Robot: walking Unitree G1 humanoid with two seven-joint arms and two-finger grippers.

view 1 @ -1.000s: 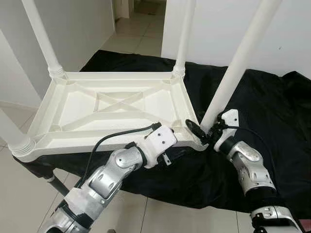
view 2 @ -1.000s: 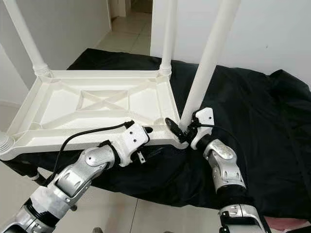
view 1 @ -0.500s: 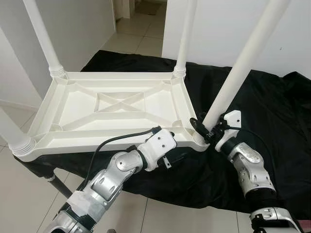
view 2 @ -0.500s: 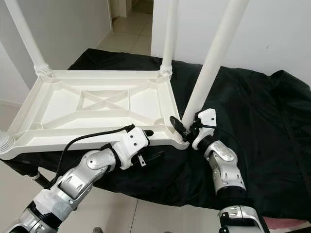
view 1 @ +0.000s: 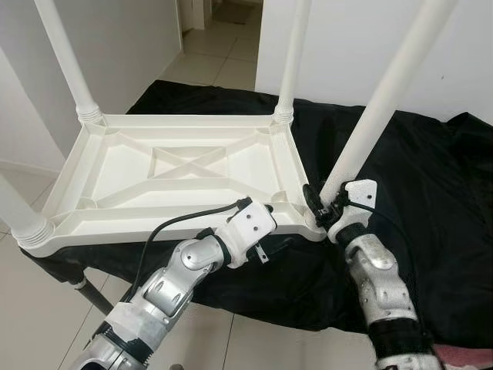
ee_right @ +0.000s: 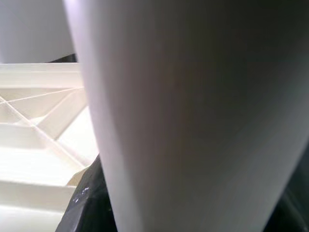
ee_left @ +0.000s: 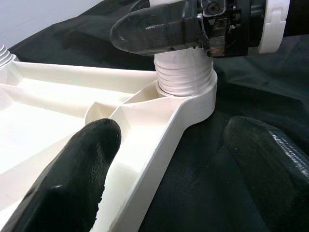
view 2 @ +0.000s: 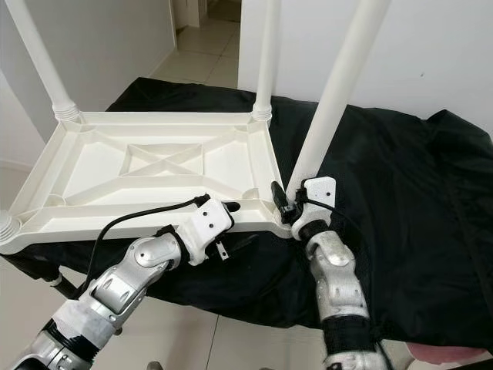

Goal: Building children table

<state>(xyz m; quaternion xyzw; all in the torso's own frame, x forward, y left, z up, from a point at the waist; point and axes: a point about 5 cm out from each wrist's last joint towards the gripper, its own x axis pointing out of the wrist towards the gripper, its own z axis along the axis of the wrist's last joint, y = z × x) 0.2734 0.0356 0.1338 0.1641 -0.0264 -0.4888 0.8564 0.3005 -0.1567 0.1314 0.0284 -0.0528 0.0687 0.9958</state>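
Note:
A white plastic children's table (view 1: 115, 173) lies upside down on a black cloth (view 1: 431, 177). My right gripper (view 1: 322, 205) is shut on the white table leg (view 1: 377, 108) just above its ribbed base, which sits in the near right corner socket (ee_left: 186, 79). The leg leans up and to the right. One of that gripper's fingers (ee_left: 154, 31) crosses in front of the leg in the left wrist view. My left gripper (ee_left: 169, 159) is open and straddles the table's near rim (view 1: 169, 231) beside that corner, one finger inside the rim, one outside.
Three more legs stand in their sockets: far left (view 1: 65, 62), far right (view 1: 291, 58) and near left (view 1: 15, 208). White walls rise behind and to the left. A tiled floor (view 1: 223, 62) runs through a doorway at the back and under the table's near edge.
My right forearm has swung in toward me and to the left, and its gripper has closed in tighter on the leg's base. The left gripper shifted slightly along the rim.

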